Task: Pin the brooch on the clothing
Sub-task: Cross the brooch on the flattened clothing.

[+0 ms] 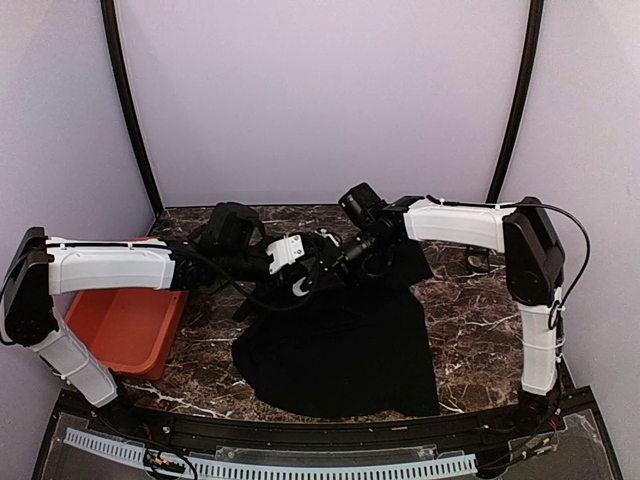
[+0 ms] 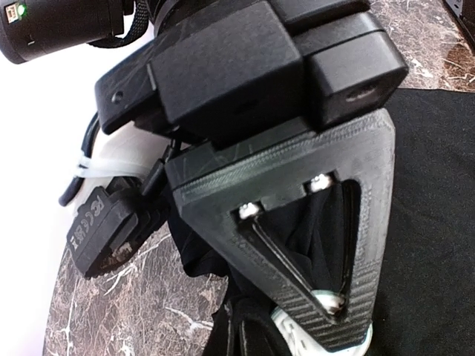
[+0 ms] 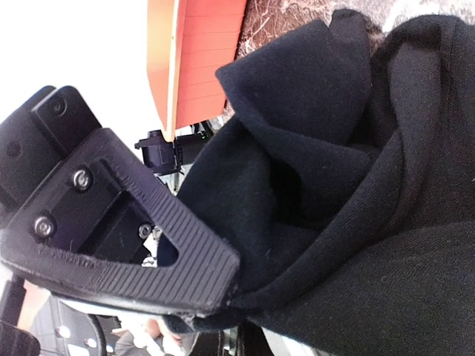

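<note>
The clothing [image 1: 340,350] is a black T-shirt spread on the marble table, its top edge bunched up and lifted where both arms meet. My right gripper [image 1: 338,260] reaches in from the right and is shut on a fold of that fabric [image 3: 334,185], pinched at its tips [image 3: 223,300]. From the left, my left gripper [image 1: 303,274] meets it above the shirt [image 2: 430,222]. It is shut [image 2: 338,310], with a small white round brooch [image 2: 293,335] at its fingertips, mostly hidden by the front finger. The brooch [image 1: 300,288] shows as a white ring below the tips.
An orange-red bin [image 1: 125,320] stands at the left edge of the table, under the left arm, and shows again as the bin [image 3: 204,52] in the right wrist view. A small dark object [image 1: 478,262] lies at the back right. Pale walls enclose the table on three sides.
</note>
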Available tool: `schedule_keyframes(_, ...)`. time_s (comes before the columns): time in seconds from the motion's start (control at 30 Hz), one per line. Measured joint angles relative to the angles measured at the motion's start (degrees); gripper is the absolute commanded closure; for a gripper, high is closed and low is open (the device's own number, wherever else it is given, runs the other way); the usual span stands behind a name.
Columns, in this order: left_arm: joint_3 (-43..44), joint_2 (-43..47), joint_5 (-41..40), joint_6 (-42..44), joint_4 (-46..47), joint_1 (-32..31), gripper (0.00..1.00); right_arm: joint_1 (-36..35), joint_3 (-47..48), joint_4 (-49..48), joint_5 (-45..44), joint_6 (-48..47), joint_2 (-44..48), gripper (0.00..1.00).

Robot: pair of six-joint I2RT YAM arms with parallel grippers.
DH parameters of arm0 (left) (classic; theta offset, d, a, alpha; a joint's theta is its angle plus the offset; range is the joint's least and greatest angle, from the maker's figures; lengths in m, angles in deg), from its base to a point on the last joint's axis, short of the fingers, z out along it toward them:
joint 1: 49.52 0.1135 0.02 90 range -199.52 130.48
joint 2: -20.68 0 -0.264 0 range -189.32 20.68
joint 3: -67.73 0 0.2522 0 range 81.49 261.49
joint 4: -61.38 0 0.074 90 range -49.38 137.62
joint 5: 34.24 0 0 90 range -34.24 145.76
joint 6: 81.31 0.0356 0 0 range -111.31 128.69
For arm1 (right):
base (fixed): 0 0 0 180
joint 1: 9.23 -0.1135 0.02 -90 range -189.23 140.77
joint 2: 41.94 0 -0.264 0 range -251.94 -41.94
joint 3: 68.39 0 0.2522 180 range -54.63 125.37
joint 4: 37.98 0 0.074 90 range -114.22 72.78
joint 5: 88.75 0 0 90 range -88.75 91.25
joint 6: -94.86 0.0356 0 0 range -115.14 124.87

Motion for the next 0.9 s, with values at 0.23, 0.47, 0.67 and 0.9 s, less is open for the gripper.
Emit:
schedule_keyframes(0.23, 0.0, 0.0, 1.0, -0.2, -0.1, 0.2, 0.99, -0.9, 2.1, 1.0, 0.3, 5.9, -1.3, 1.00)
schedule_keyframes(0.47, 0.0, 0.0, 1.0, -0.8, -2.1, 1.3, 0.99, -1.6, 6.3, 1.7, 0.8, 9.5, -4.9, 1.00)
schedule_keyframes(0.67, 0.0, 0.0, 0.4, -1.1, -3.0, 1.8, 0.99, -1.7, 8.2, 1.1, 1.7, 12.3, -6.8, 1.00)
schedule_keyframes(0.9, 0.0, 0.0, -0.6, -1.6, -3.0, 2.1, 0.99, -1.9, 6.6, -4.8, 3.8, 16.3, -6.8, 1.00)
